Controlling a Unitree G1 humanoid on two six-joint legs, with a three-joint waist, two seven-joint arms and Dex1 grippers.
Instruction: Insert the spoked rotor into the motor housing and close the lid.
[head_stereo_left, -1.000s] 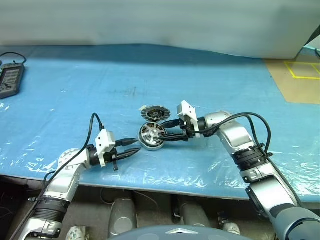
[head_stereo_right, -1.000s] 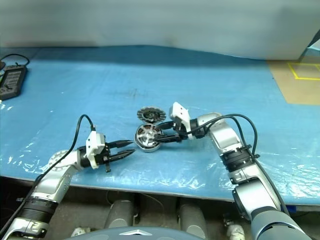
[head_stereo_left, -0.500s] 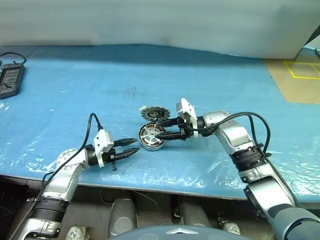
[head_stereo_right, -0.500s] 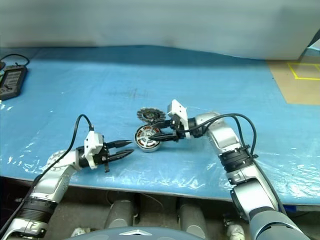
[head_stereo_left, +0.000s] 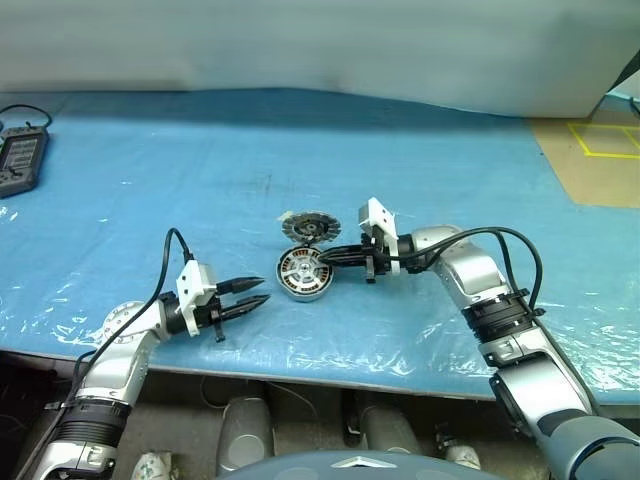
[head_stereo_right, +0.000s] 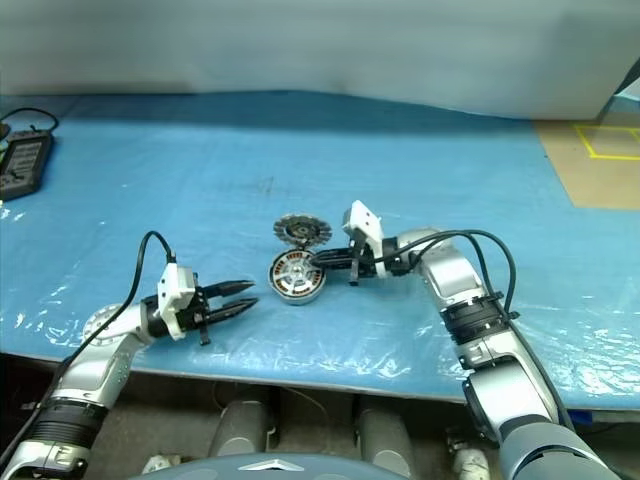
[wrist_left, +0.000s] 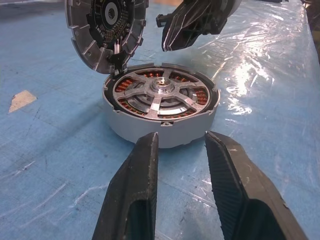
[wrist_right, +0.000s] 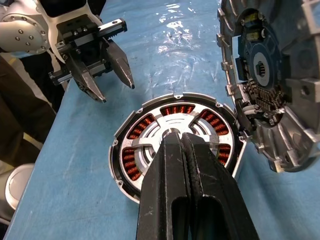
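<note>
A: Since a second ago the right gripper (head_stereo_left: 328, 258) has closed up; its fingers were spread beside the motor housing (head_stereo_left: 304, 273) and are now pressed together over it. The left gripper (head_stereo_left: 258, 293) has barely shifted.

B: What do the head views give?

A: The housing lies flat on the blue plastic-covered table (head_stereo_left: 150, 190), with the lid (head_stereo_left: 309, 227) just behind it, tilted up on edge. The right gripper reaches in from the right, tips above the housing's middle. The left gripper sits near the table's front edge, apart from the housing, fingers a little spread and holding nothing. A dark handheld device (head_stereo_left: 20, 161) with a cable lies far left, and a brown patch with yellow tape (head_stereo_left: 590, 160) far right.

B: And the left wrist view?

A: Its two fingers (wrist_left: 135, 195) stand parted with bare table between them, aimed at the housing (wrist_left: 161, 114). The spoked rotor (wrist_left: 159, 95) already sits inside, silver spokes over copper windings. The lid (wrist_left: 106, 31) leans behind it, its lower edge touching the housing's rim, and the right gripper hangs above.

B: The right wrist view?

A: Its fingers (wrist_right: 192, 185) are shut tight together, nothing between them, tips over the hub. The lid (wrist_right: 267, 90) stands beside the housing, ribbed face showing.
</note>
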